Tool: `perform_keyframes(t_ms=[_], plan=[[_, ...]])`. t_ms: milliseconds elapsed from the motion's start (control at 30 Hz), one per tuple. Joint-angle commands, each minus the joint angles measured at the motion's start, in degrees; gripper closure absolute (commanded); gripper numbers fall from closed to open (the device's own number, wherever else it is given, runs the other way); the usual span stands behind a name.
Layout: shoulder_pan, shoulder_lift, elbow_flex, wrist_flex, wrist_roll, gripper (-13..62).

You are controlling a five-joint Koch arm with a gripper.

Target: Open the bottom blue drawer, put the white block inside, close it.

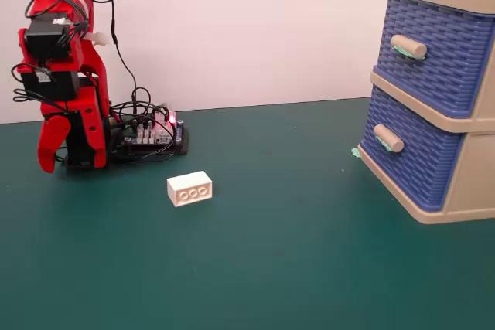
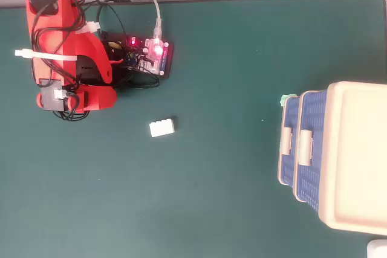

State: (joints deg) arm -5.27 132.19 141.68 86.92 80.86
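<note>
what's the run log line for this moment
arm: folded at base | gripper: empty, state unclear | white block: on mat, untouched | bottom blue drawer: closed | phase: not started

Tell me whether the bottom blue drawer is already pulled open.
No. In the fixed view the bottom blue drawer sits flush in its beige frame, and the white block lies out on the green mat.
</note>
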Motion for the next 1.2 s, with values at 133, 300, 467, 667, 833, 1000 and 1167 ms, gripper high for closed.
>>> perform_keyframes(t_ms=[133,300,467,667,833,1000,1167], plan=[[-0.5,2.5,0.6,7.2,-3.3,14.9],[-0.4,2.5,-0.3,7.3,-3.0,15.2],[-0.2,2.5,-16.2,8.3,-2.7,15.4],[-8.9,-7.6,-41.6,7.7,17.2,15.5],[-47.6,-15.4,-45.0,-1.1,59.2,15.5],[-68.6,-24.8,-43.0,-29.6,83.0,15.5],[-74.9,-37.1,-39.4,-60.6,88.2,15.6]])
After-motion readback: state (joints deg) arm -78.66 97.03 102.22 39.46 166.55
